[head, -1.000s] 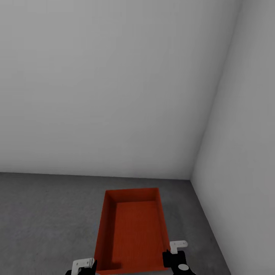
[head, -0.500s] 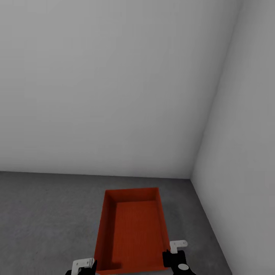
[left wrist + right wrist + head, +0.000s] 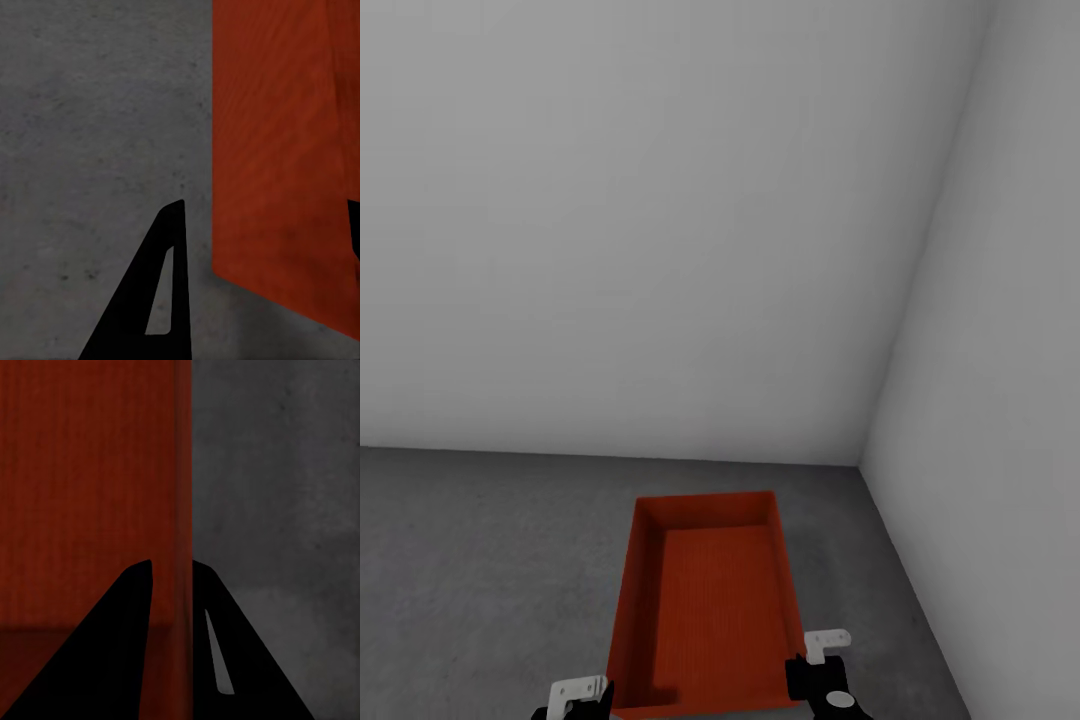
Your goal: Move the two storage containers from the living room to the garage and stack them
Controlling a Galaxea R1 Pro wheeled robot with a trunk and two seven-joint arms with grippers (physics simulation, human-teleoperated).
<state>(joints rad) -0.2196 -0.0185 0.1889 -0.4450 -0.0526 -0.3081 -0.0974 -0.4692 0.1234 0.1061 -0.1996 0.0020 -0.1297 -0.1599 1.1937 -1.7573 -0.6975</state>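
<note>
One red-orange storage container [image 3: 705, 610] is held open-top above the dark grey garage floor [image 3: 480, 560], close to the corner of two white walls. My left gripper [image 3: 582, 692] is at its near left wall; in the left wrist view [image 3: 266, 210] it is open, with one finger [image 3: 161, 300] outside and clear of the wall and the other at the picture's edge. My right gripper [image 3: 815, 665] is at the near right wall; the right wrist view [image 3: 172, 562] shows its fingers pinched astride the thin rim of the container [image 3: 90, 495].
A white wall [image 3: 640, 220] stands straight ahead just beyond the bin, and a second wall [image 3: 1000, 400] closes in on the right. Bare concrete stretches away to the left of the bin.
</note>
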